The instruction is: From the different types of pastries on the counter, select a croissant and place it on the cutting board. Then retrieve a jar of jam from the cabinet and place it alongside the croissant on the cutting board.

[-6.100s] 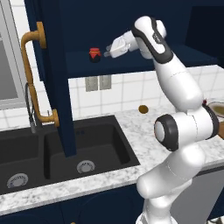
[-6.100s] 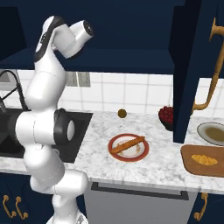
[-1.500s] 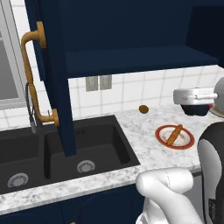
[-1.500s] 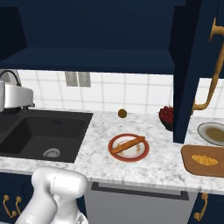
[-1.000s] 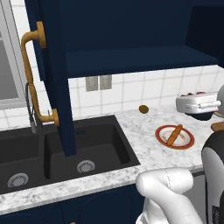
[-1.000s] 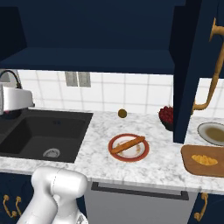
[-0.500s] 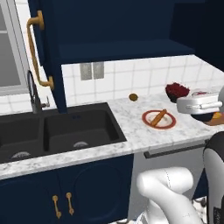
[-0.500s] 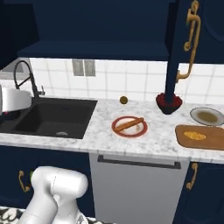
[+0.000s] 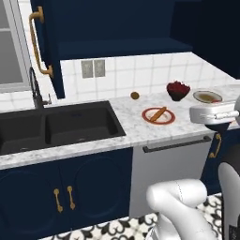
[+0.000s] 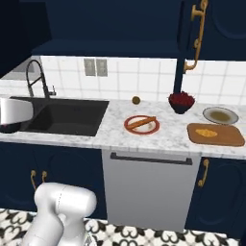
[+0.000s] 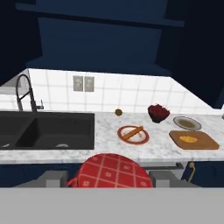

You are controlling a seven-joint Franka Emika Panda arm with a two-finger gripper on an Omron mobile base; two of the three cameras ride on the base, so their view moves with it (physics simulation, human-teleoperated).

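The jar of jam [image 11: 113, 170], with a red checked lid, sits between the grey fingers [image 11: 54, 177] of my gripper [image 11: 109, 179], which is shut on it, well back from the counter [image 10: 168, 139]. The white hand [image 9: 213, 113] hangs in front of the counter's right part. The golden croissant [image 10: 207, 132] lies on the brown cutting board [image 10: 230, 137], also in the hand view as croissant [image 11: 188, 139] on board [image 11: 205, 142]. A long brown stick pastry [image 10: 141, 123] rests on a red-rimmed plate [image 10: 153, 129]. The navy cabinet [image 9: 117, 23] stands open, its door [image 9: 47, 42] swung out.
A dark bowl of red berries [image 10: 181, 102] and a tan plate [image 10: 220, 115] stand behind the board. A small brown ball [image 9: 135, 95] lies by the backsplash. The black sink [image 9: 47, 126] with its tap [image 9: 35, 89] is to the left; a dishwasher front [image 10: 151, 190] is below the counter.
The whole picture has shifted and widened: the base has backed away from the counter and turned a little. The hand rides with it, still holding the jar.
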